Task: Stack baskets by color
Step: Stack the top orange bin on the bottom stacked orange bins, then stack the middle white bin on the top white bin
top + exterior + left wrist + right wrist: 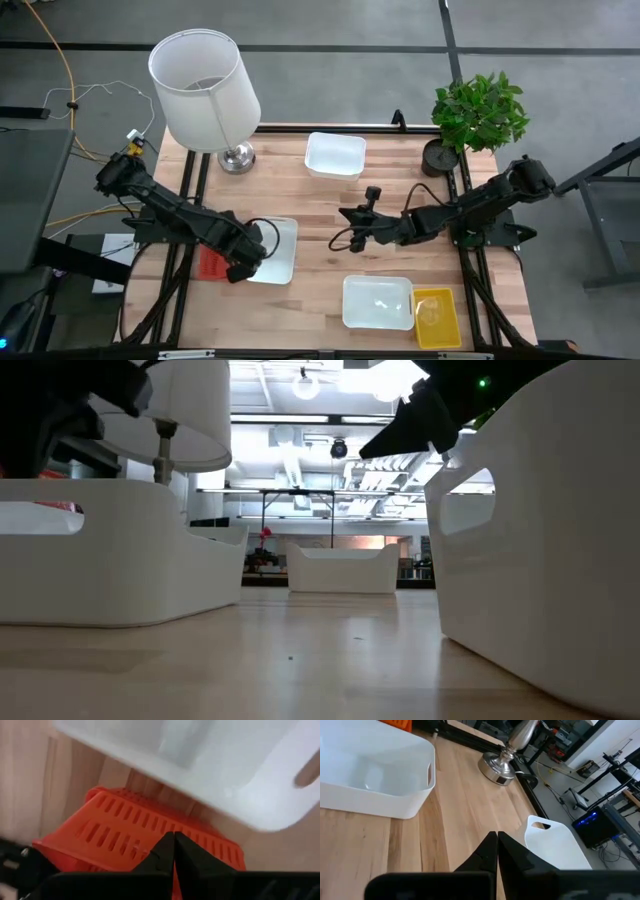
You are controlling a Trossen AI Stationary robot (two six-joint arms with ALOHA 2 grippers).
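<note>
A red basket (210, 262) with meshed sides sits at the table's left, beside a white basket (280, 245). My left gripper (243, 268) points down over them, shut and holding the red basket by its thin side. In the left wrist view its tips (174, 840) stand over the red basket's (125, 830) slotted side, below the white basket's rim (215, 765). My right gripper (345, 214) hangs shut and empty above the middle of the table, pointing toward the left (497, 837). A second white basket (335, 155) stands at the far side. A third white basket (378, 302) and a yellow basket (437, 318) stand side by side near the front edge. My left gripper's shut fingertips (165, 851) come from above at the red basket's meshed side (145, 837).
A lamp with a big white shade (205, 90) stands on its silver foot (237, 157) at the far left. A potted plant (480, 110) stands at the far right corner. Bare wood lies between the baskets in the table's middle (330, 260).
</note>
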